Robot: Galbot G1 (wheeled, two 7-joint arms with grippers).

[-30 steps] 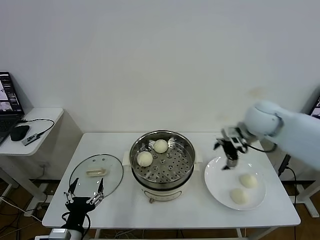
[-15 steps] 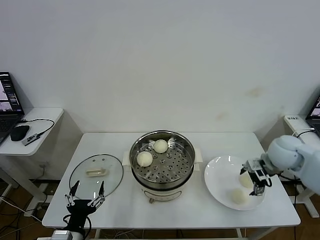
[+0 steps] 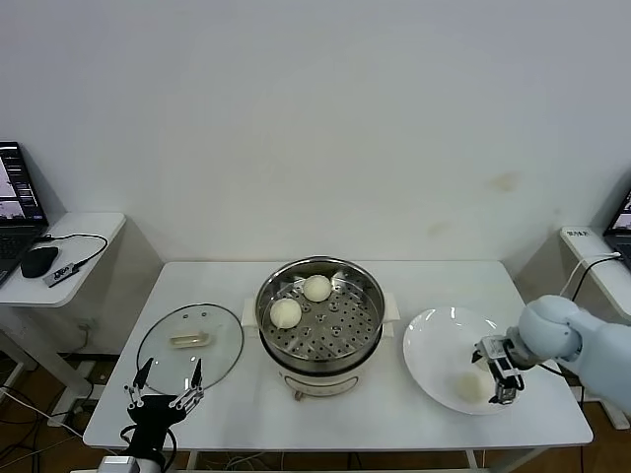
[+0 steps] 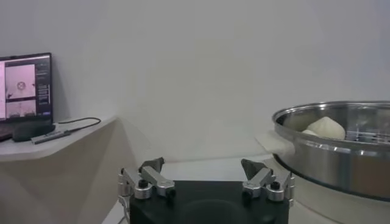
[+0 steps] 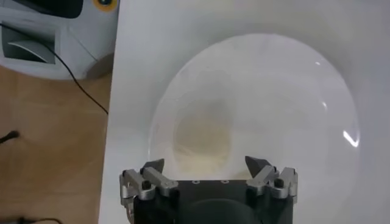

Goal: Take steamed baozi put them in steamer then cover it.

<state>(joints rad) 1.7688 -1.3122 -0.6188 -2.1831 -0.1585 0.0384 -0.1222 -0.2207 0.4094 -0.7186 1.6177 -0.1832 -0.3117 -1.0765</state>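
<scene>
The right gripper (image 3: 499, 372) is positioned low over the plate (image 3: 434, 340) at the right end of the worktop (image 3: 394, 419). Its jaws are seen spread apart in the right wrist view, one on either side of a bun (image 5: 201, 143) lying on the plate (image 5: 292, 103); no contact between the jaws and the bun can be confirmed. In the head view two buns are visible on the plate, one just beside the gripper on the side towards the steamer, the other partly covered by the gripper.

The steamer (image 3: 319, 325) stands at the centre of the worktop, uncovered. Two buns are seated on its perforated tray, towards the left and rear: one (image 3: 286, 313) nearer the left rim and one (image 3: 316, 288) behind it, close together. One of these (image 4: 326, 128) is partly visible above the steel rim (image 4: 332, 155) in the left wrist view.

The glass lid (image 3: 190, 345) lies flat on the worktop to the left of the steamer, apart from it.

The left gripper (image 3: 164, 392) is held well above the front left edge of the worktop, just in front of the lid, with its jaws apart and nothing between them.

A side desk (image 3: 69, 251) carrying a laptop (image 3: 15, 202) and a mouse (image 3: 38, 261) stands to the left.
</scene>
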